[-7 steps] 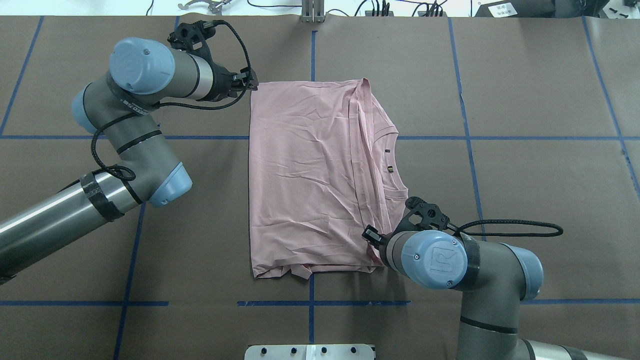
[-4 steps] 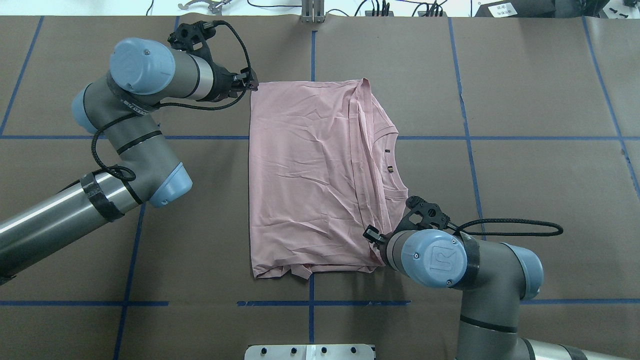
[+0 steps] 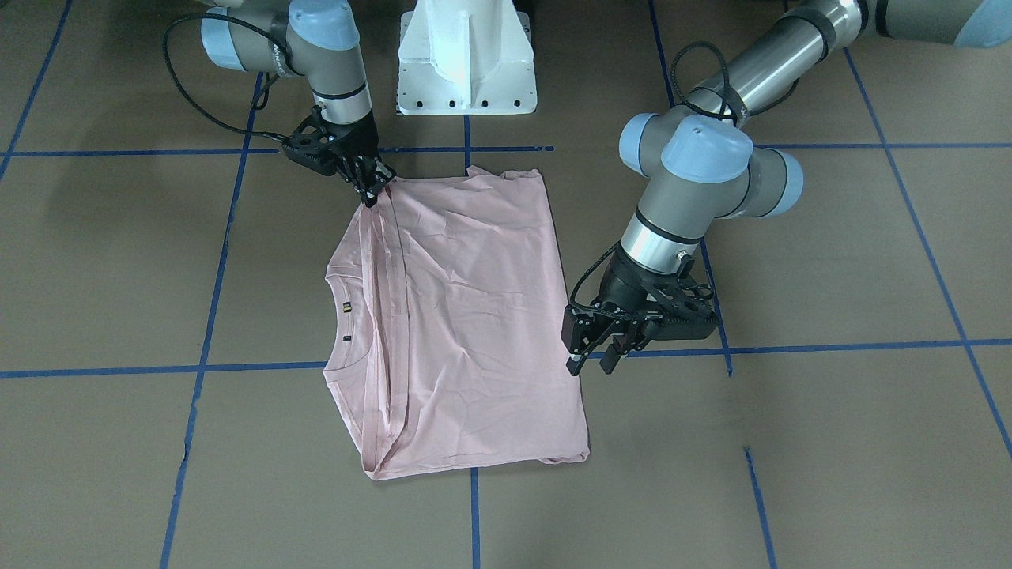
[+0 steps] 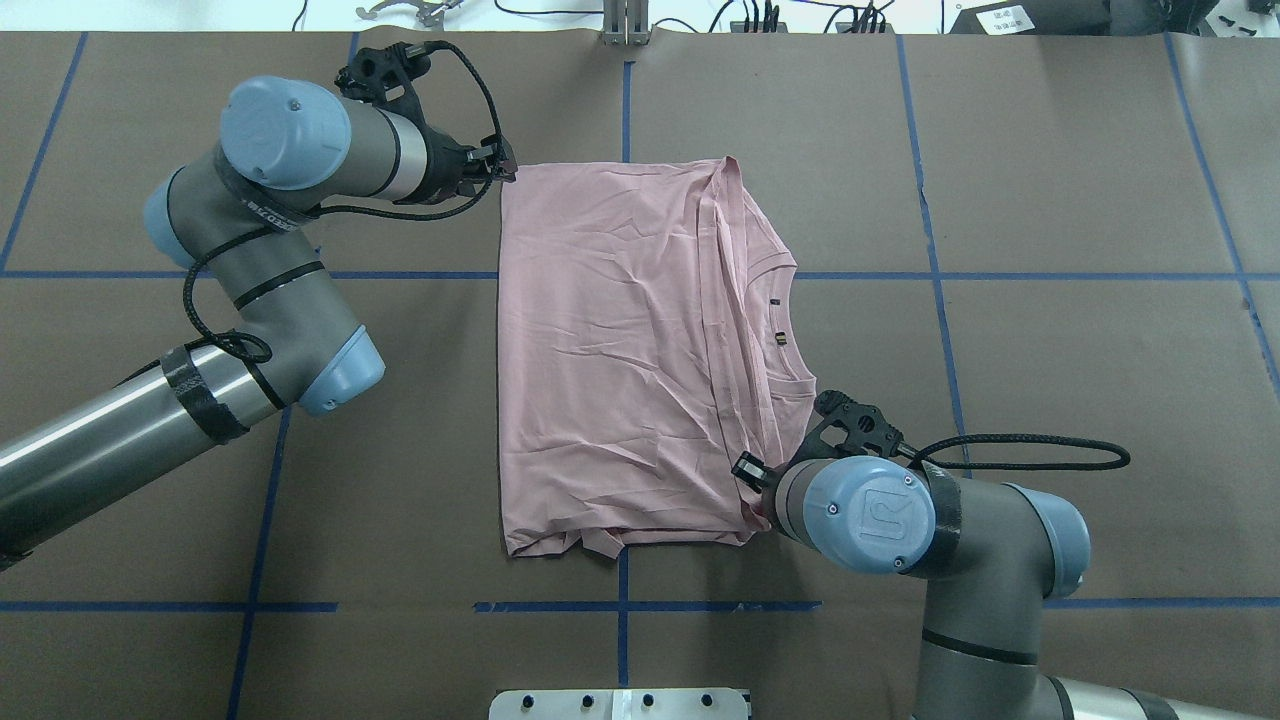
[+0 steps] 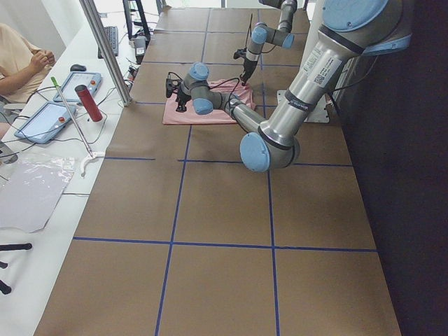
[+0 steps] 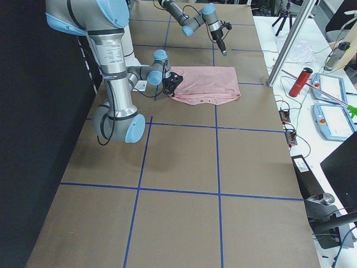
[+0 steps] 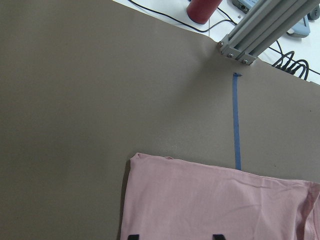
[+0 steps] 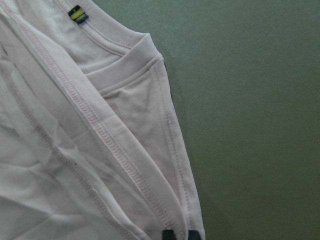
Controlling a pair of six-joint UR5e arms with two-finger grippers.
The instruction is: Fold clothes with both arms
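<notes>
The pale pink T-shirt lies folded lengthwise on the brown table, plain side up, its collar and small neck label towards my right. My left gripper hangs open just above the shirt's far corner on my left side. In the left wrist view its fingertips stand wide apart over the pink cloth. My right gripper is at the near corner on the collar side. Its fingertips sit close together on the shirt's folded edge. In the overhead view the right wrist hides part of that gripper.
The white pedestal base stands behind the shirt's near edge. A metal post and a red cylinder stand past the table's far edge. A person sits at the side desk. Blue tape lines cross the brown table.
The right wrist has shifted very slightly to the right. The left arm and the shirt have not visibly moved.
</notes>
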